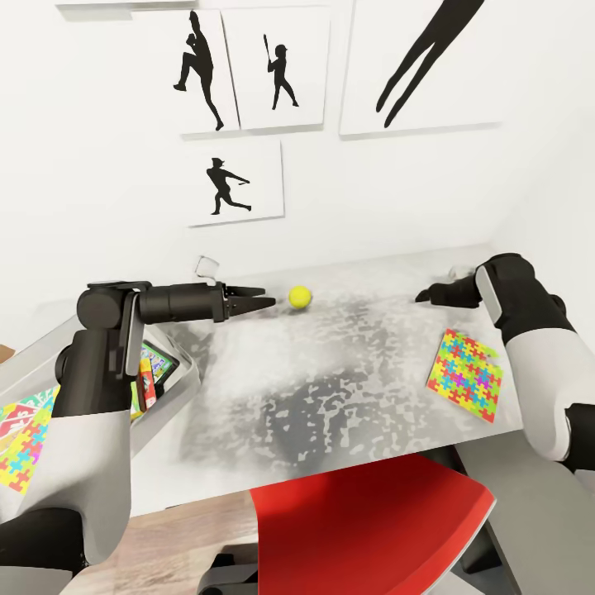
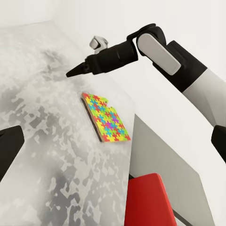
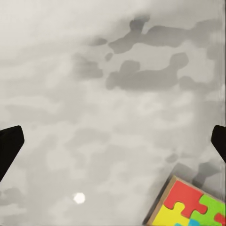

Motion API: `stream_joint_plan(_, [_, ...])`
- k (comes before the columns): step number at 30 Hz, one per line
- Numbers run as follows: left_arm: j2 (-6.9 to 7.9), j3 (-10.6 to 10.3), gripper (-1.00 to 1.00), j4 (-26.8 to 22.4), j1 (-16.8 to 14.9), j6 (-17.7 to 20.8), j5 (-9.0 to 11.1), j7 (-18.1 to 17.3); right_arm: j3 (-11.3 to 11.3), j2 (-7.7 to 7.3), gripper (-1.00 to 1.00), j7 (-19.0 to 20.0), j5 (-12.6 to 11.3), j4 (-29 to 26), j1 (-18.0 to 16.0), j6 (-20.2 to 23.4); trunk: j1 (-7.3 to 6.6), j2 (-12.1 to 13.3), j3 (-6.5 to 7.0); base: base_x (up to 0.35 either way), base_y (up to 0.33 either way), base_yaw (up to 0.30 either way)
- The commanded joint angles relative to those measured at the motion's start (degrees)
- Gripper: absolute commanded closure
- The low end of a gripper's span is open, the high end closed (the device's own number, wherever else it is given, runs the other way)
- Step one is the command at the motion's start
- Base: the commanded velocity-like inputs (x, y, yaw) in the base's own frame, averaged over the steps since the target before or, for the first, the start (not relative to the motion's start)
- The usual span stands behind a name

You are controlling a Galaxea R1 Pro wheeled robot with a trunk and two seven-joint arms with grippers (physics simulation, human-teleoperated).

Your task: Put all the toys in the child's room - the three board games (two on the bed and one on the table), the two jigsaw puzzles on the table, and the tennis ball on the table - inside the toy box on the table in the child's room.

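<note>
The yellow-green tennis ball (image 1: 300, 296) rests on the light-grey table (image 1: 330, 397) near the wall. My left gripper (image 1: 266, 297) points at it from the left, open, its tips just short of the ball. One jigsaw puzzle (image 1: 465, 373) (image 2: 106, 117) lies flat at the table's right side; its corner also shows in the right wrist view (image 3: 188, 205). My right gripper (image 1: 423, 294) (image 2: 71, 73) hovers open and empty over the table beyond that puzzle. The toy box (image 1: 188, 368) sits at the table's left end, half hidden by my left arm, with colourful boxes (image 1: 21, 442) inside.
A red chair (image 1: 364, 521) is tucked under the table's front edge, right before me. Black baseball-player pictures (image 1: 235, 182) hang on the white wall behind the table. A wall closes in on the right. Bare table top stretches between the toy box and the puzzle.
</note>
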Motion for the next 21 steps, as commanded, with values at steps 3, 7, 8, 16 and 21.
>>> stream_joint_plan(3, [-0.04,0.07,-1.00,-0.09,-0.05,0.60,-0.60,-0.57,-0.10,-0.23,-1.00,-1.00,0.05,0.14,-0.04,0.23,0.03,-0.10,-0.08,0.000,0.000,0.000])
stream_joint_plan(7, [-0.05,0.08,-1.00,-0.11,-0.05,0.60,-0.60,-0.58,-0.11,-0.43,-1.00,-2.99,0.06,0.31,0.01,0.23,0.03,-0.10,-0.08,0.000,0.000,0.000])
stream_joint_plan(8, [-0.05,0.08,-1.00,-0.11,-0.05,0.60,-0.60,-0.58,-0.12,-0.49,-1.00,-3.52,0.06,0.34,0.02,0.23,0.03,-0.10,-0.08,0.000,0.000,0.000])
stream_joint_plan(16, [-0.03,0.08,-1.00,-0.12,-0.05,0.60,-0.60,-0.55,-0.67,-1.59,-1.00,-6.09,0.03,0.48,0.04,0.23,0.03,-0.10,-0.08,0.000,0.000,0.000])
stream_joint_plan(21, [-0.02,0.08,-1.00,-0.12,-0.05,0.60,-0.60,-0.54,-1.96,-2.28,-1.00,-6.56,0.04,1.10,0.05,0.23,0.03,-0.10,-0.08,0.000,0.000,0.000])
